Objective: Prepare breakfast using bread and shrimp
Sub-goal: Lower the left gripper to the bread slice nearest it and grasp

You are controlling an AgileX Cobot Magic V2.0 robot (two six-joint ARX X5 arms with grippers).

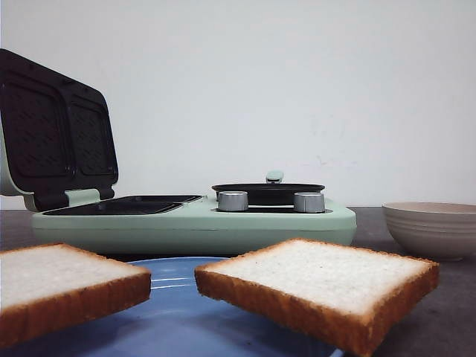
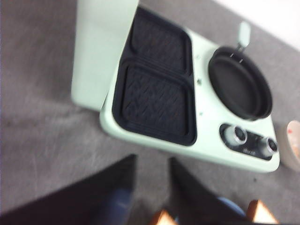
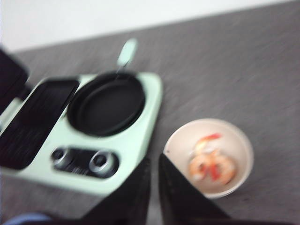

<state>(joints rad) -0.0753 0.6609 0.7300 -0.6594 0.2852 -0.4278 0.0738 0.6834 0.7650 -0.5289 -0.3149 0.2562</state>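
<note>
Two slices of bread lie on a blue plate (image 1: 171, 312) close to the front camera, one at the left (image 1: 59, 279) and one at the right (image 1: 327, 275). Several shrimp (image 3: 213, 164) sit in a pale bowl (image 3: 180, 140) to the right of the mint-green breakfast maker (image 1: 193, 223). My left gripper (image 2: 152, 164) hangs open and empty over bare table in front of the maker's grill plates, with a bread crust (image 2: 161, 218) just behind its fingers. My right gripper (image 3: 154, 164) is shut and empty, above the gap between the maker and the bowl. Neither gripper shows in the front view.
The maker's lid (image 1: 52, 130) stands open at the left, with two dark grill plates (image 2: 157, 98) below it. A small black pan (image 1: 268, 192) and two metal knobs (image 1: 233, 201) are on its right half. The bowl (image 1: 431, 227) stands at the right.
</note>
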